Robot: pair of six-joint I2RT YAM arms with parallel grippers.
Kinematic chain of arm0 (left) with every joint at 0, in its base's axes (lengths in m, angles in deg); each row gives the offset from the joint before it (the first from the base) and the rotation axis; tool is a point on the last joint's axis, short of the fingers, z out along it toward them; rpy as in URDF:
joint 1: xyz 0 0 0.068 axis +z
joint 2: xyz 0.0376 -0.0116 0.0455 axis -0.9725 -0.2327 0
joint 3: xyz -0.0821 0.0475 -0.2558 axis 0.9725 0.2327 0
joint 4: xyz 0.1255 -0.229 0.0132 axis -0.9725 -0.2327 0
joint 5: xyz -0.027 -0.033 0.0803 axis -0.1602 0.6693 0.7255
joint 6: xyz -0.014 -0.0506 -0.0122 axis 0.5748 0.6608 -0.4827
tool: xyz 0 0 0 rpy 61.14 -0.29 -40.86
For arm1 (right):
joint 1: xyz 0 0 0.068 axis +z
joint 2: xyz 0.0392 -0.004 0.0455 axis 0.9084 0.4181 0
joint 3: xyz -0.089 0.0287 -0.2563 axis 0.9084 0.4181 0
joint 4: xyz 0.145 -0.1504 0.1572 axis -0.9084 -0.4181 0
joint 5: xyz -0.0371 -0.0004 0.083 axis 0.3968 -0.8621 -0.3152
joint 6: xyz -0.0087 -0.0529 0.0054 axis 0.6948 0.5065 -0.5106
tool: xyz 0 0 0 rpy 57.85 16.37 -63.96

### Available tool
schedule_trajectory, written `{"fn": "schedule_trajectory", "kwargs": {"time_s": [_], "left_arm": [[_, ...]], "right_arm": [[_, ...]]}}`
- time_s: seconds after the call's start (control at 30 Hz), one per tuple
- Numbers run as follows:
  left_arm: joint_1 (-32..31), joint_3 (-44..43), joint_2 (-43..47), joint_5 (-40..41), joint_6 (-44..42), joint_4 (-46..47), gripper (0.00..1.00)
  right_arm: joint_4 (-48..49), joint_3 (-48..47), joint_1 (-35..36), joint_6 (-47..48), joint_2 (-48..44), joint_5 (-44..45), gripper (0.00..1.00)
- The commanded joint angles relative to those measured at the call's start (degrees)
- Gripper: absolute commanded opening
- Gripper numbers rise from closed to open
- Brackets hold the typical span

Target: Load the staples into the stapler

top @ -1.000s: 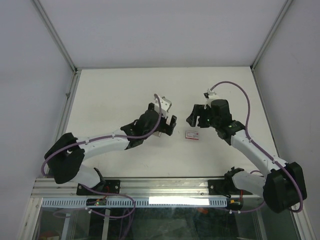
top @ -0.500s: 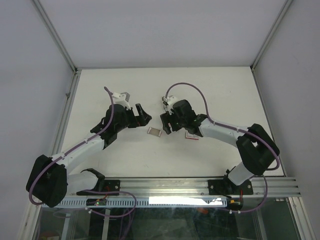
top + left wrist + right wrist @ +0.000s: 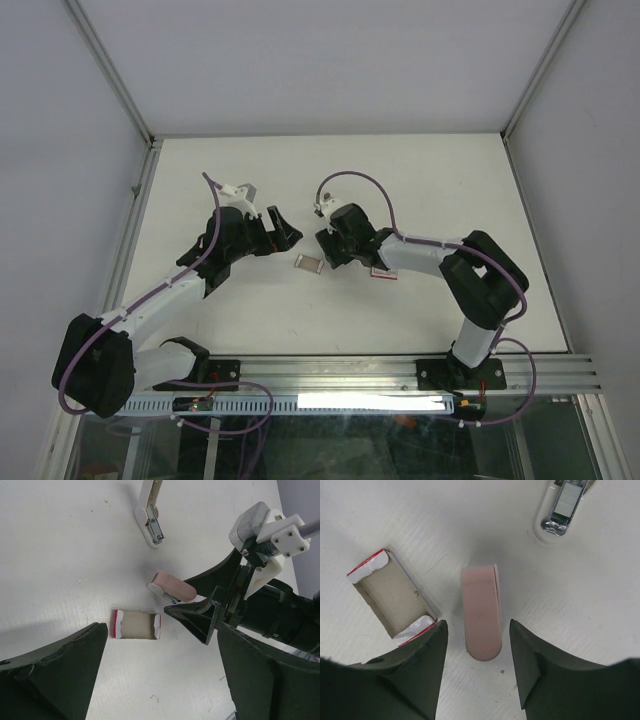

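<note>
The stapler lies in two parts on the white table. Its pale pink part lies flat between my right gripper's fingers, and it also shows in the left wrist view. Its white-and-silvery metal part lies just beyond it, apart from it, and shows in the left wrist view too. My right gripper is open, one finger on each side of the pink part with a gap on both sides. In the top view it hides the stapler. My left gripper is open and empty, left of the sleeve in the top view.
An empty cardboard sleeve with red-and-white ends lies between the two grippers, close to the right gripper's left finger; it also shows in the top view. A small red-and-white flat box lies under the right forearm. A loose staple lies near me.
Over the last second my left gripper has drawn back to the left. My right gripper has reached left to the middle. The open sleeve now lies on the table between them.
</note>
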State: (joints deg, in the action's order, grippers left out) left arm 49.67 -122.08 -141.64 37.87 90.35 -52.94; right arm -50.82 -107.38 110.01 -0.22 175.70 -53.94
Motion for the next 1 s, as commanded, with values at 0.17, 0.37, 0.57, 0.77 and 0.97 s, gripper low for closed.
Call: {"fn": "schedule_trajectory", "kwargs": {"time_s": [0.17, 0.37, 0.57, 0.77, 0.97], "left_arm": [[1.25, 0.61, 3.05, -2.66, 1.43, 0.83, 0.96], [1.56, 1.34, 4.25, -3.2, 0.07, 0.89, 0.96], [1.59, 5.29, 7.53, -9.54, -4.46, 8.75, 0.96], [1.56, 8.99, 10.57, -18.08, -8.24, 17.94, 0.92], [1.27, 10.56, 11.68, -28.0, -6.98, 26.57, 0.91]], "right_arm": [[3.66, -2.66, 0.3, 2.04, 2.34, 2.62, 0.43], [3.28, -1.99, 0.3, 2.81, 2.2, 2.9, 0.3], [1.08, -1.45, 0.27, 2.6, -4.13, -2.01, 0.22], [-4.28, -1.25, -0.37, 2.78, -14.27, -13.09, 0.21], [-13.77, -3.56, -1.48, 3.38, -23.46, -30.71, 0.22]]}}
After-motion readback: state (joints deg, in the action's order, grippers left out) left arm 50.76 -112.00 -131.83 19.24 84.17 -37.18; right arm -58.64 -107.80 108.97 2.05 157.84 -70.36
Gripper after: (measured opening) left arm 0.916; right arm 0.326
